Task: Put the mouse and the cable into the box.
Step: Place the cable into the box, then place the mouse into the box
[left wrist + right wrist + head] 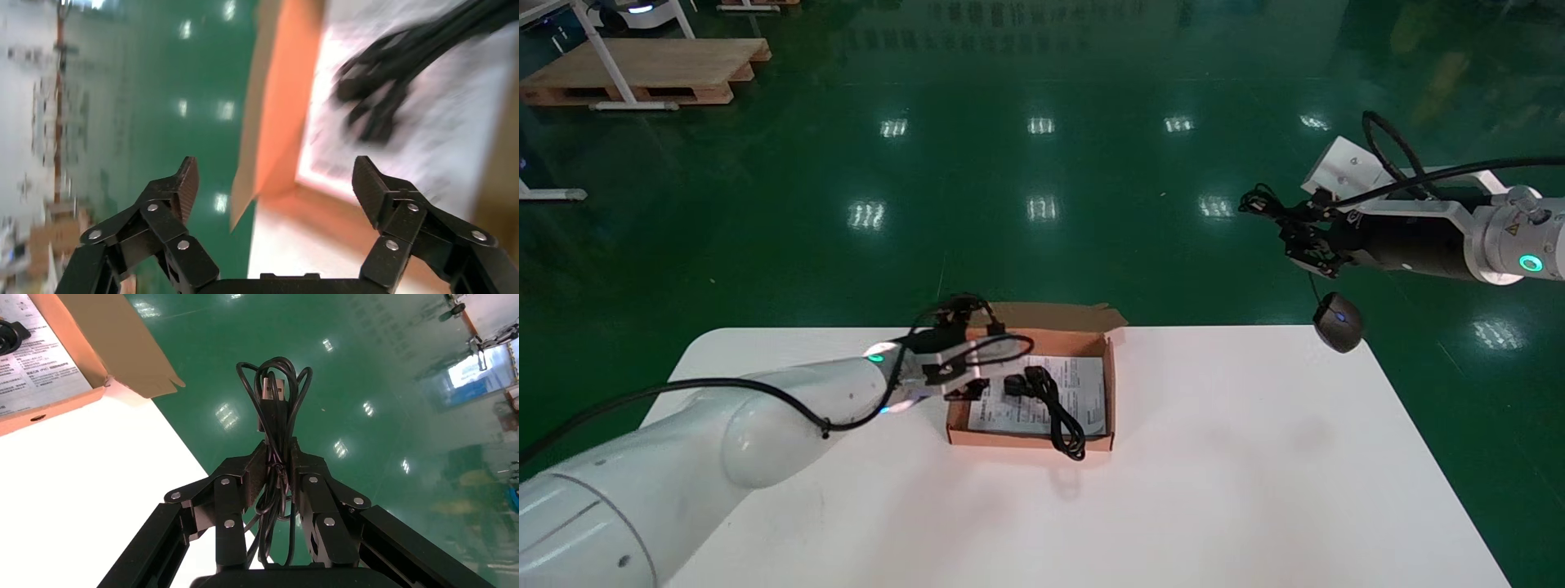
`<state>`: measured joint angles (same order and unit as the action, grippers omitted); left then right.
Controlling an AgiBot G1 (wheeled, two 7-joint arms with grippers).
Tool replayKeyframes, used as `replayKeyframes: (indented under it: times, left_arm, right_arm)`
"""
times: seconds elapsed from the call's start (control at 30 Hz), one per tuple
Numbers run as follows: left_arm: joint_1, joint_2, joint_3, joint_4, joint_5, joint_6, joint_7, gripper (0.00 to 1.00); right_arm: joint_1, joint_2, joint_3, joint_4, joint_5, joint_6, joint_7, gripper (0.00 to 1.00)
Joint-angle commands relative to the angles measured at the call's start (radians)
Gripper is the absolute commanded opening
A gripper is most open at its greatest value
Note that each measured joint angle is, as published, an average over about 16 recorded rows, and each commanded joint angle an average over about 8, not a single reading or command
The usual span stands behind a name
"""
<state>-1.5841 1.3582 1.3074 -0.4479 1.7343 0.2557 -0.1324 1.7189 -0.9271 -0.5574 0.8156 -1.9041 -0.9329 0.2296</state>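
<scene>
An open brown cardboard box (1026, 442) sits mid-table with a printed leaflet (1084, 390) inside. A black cable (1048, 398) lies on the leaflet, one loop drooping over the front wall. My left gripper (972, 377) hovers at the box's back left corner, open and empty. In the left wrist view my left gripper (275, 184) frames the box wall (275, 92), with the cable (398, 67) beyond. My right gripper (1295, 233) is raised past the table's far right corner, shut on the mouse's bundled cord (275, 404). The dark mouse (1339, 321) dangles below it.
The white table (1214, 490) ends just under the hanging mouse, with shiny green floor beyond. A wooden pallet (641, 73) and table legs stand far off at the back left. In the right wrist view the box flap (122, 337) lies beyond the table corner.
</scene>
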Motion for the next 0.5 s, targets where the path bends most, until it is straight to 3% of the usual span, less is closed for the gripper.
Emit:
replayKeyframes:
  times: [0.03, 0.3, 0.5]
  left_arm:
    - [-0.018, -0.001, 0.001, 0.030, 0.001, -0.002, -0.038, 1.00]
    - [-0.093, 0.000, 0.018, 0.274, 0.041, -0.023, -0.181, 1.00]
    - [-0.104, 0.003, 0.044, 0.307, 0.078, -0.022, -0.253, 1.00]
  right_arm:
    - [0.001, 0.001, 0.001, 0.000, -0.001, 0.000, 0.003, 0.00]
    - [-0.029, -0.057, -0.021, 0.009, 0.025, -0.014, -0.082, 0.00]
    - [-0.031, -0.156, -0.032, -0.020, 0.064, -0.003, -0.165, 0.00]
